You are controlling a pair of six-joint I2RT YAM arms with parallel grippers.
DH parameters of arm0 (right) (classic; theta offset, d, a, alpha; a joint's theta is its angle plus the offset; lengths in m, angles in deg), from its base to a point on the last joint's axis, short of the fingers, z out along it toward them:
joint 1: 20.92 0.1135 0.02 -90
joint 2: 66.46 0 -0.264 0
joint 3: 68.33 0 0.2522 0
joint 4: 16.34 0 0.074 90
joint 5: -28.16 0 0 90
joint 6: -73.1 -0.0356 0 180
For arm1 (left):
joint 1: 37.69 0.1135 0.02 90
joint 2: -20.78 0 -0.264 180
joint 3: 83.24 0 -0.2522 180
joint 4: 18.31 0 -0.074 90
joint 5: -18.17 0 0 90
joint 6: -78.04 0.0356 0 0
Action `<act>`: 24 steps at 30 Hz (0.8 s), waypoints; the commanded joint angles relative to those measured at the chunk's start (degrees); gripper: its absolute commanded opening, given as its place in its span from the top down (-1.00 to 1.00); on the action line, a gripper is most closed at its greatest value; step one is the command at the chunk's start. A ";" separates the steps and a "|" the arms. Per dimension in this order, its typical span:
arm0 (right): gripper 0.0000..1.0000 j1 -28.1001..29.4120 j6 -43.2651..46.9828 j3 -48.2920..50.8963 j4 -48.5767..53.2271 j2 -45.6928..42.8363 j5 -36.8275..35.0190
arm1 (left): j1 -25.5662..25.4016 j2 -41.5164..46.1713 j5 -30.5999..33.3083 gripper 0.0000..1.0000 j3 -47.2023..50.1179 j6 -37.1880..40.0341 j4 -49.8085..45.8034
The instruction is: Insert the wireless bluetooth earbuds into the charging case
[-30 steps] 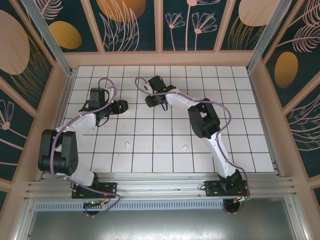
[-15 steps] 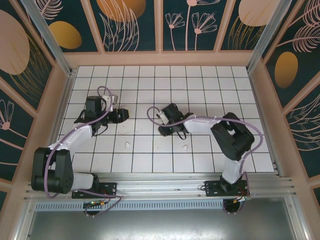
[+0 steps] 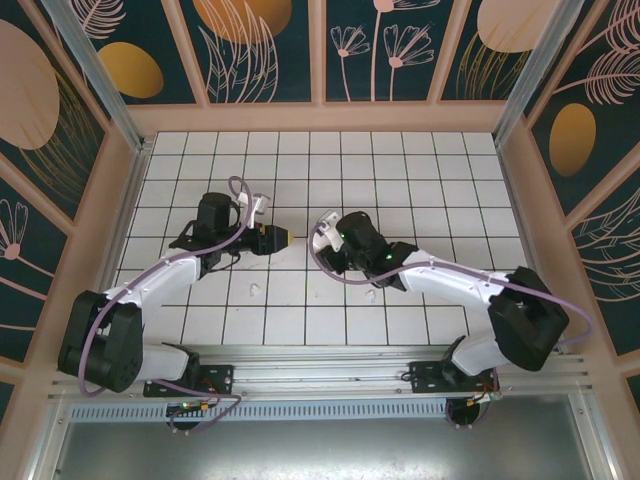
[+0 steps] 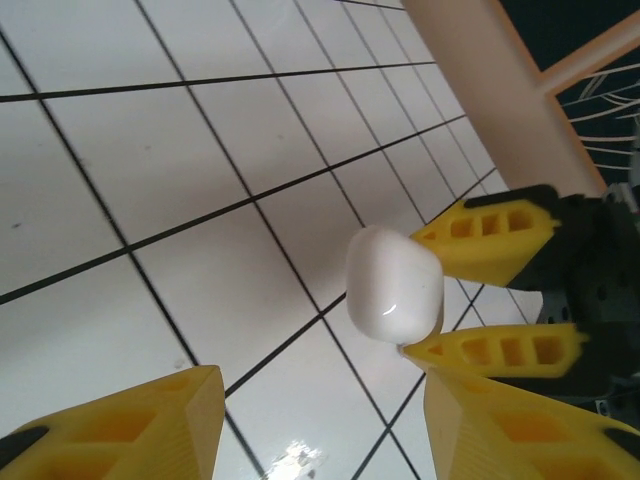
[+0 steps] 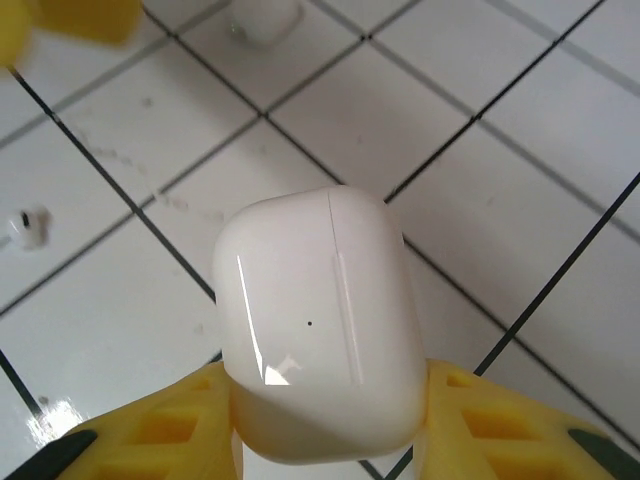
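Your right gripper [image 5: 325, 410] is clamped on the white charging case [image 5: 318, 320] (lid shut). Your left gripper [image 4: 320, 400] gapes, holding nothing. One earbud [image 3: 253, 291] lies on the tiles [image 3: 330, 320] near it, and another earbud [image 3: 370, 295] lies beside the right arm [image 3: 450, 285].

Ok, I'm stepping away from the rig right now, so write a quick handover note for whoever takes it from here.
Left gripper: open and empty, facing the case.
Right gripper: shut on the white charging case, lid closed.
Earbuds: one earbud lies loose on the tiles near the left arm, another earbud beside the right forearm. I can't place any others.
Done: the case is in hand. With the lid closed, I can't tell what is inside.
Left: open the lid, pick up the loose earbuds and seat them in the case.
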 commanded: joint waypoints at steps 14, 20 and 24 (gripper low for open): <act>0.32 3.57 4.78 1.55 -2.23 -8.67 -2.19 | -7.98 -0.77 -5.90 -0.20 -2.45 -3.61 7.65; 0.32 4.40 5.65 1.64 -1.34 -9.54 -2.99 | -8.28 -2.26 -6.81 0.11 -3.29 -3.78 8.01; 0.32 4.86 5.98 1.63 -1.06 -9.78 -3.97 | -8.25 -2.61 -6.42 0.52 -3.63 -3.82 8.35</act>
